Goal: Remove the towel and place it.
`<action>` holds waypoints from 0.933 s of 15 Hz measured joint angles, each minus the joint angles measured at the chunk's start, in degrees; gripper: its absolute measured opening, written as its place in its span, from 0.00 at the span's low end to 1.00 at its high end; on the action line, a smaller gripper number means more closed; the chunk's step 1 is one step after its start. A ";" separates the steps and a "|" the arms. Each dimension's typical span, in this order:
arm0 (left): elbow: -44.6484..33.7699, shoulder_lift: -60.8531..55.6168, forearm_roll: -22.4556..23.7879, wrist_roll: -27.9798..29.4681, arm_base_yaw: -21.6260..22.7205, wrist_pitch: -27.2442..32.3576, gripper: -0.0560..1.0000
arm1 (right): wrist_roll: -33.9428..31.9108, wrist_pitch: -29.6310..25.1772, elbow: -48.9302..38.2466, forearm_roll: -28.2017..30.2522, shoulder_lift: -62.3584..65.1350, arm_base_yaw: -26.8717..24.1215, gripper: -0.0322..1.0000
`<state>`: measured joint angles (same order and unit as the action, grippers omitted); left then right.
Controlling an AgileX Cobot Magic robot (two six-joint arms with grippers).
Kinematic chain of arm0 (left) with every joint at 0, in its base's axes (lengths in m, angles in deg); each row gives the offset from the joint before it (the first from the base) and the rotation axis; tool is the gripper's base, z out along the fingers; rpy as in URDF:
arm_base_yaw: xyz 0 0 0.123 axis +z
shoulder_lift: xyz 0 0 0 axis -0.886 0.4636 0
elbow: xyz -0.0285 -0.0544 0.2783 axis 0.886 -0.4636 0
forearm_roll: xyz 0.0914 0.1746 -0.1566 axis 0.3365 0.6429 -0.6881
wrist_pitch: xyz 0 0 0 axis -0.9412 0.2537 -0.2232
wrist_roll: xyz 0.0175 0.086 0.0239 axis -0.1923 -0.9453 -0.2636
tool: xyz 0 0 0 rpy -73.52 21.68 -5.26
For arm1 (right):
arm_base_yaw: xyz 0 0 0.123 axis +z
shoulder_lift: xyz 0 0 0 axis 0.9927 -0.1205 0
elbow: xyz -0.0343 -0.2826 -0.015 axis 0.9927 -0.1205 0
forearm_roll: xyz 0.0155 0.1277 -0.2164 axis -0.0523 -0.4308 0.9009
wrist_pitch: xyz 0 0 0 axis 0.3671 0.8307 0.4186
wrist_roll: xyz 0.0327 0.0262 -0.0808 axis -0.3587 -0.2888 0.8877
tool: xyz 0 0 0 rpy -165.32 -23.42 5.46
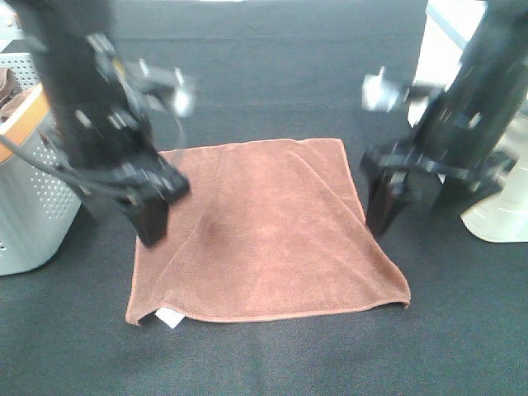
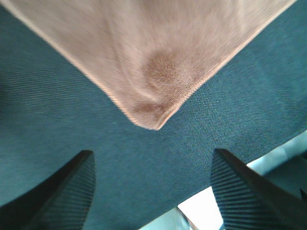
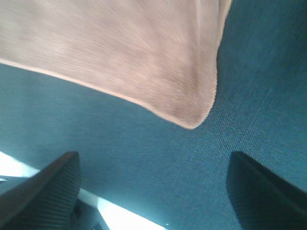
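The towel (image 1: 264, 231), reddish-brown with a stitched hem, lies spread flat on the dark table cloth, a small white tag (image 1: 169, 318) at its near left corner. My left gripper (image 1: 144, 216) hangs open and empty by the towel's near left corner; the left wrist view shows that corner (image 2: 153, 120) lying flat just beyond the open fingers (image 2: 72, 187). My right gripper (image 1: 421, 202) is open and empty beside the towel's near right corner; the right wrist view shows that corner (image 3: 192, 120) lying beyond the spread fingers (image 3: 53, 187).
A grey perforated basket (image 1: 29, 214) with an orange rim stands at the left edge, a brown cloth (image 1: 8, 91) bunched in it. A cream-coloured object (image 1: 503, 206) stands at the right edge. The table is covered in dark fabric (image 1: 272, 363).
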<state>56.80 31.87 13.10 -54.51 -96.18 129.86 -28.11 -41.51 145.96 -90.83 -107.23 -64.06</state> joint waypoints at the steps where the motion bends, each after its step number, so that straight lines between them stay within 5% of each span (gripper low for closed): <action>1: 0.00 -3.04 0.86 0.00 0.00 0.00 0.67 | 0.11 -0.06 0.29 -0.57 3.38 0.00 0.79; 6: 0.00 -18.56 2.46 1.95 0.00 0.17 0.67 | 0.17 -0.46 0.34 -0.92 18.91 0.00 0.79; 10: -1.26 -33.92 5.73 5.73 0.00 0.29 0.67 | 0.23 -5.73 0.34 2.01 33.12 0.00 0.79; 14: -14.61 -53.06 9.51 8.65 0.00 0.34 0.67 | 0.17 -8.19 -5.27 7.16 45.61 0.00 0.79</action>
<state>42.18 -21.19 22.61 -45.86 -96.18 130.20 -27.94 -49.70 140.69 -83.67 -61.62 -64.06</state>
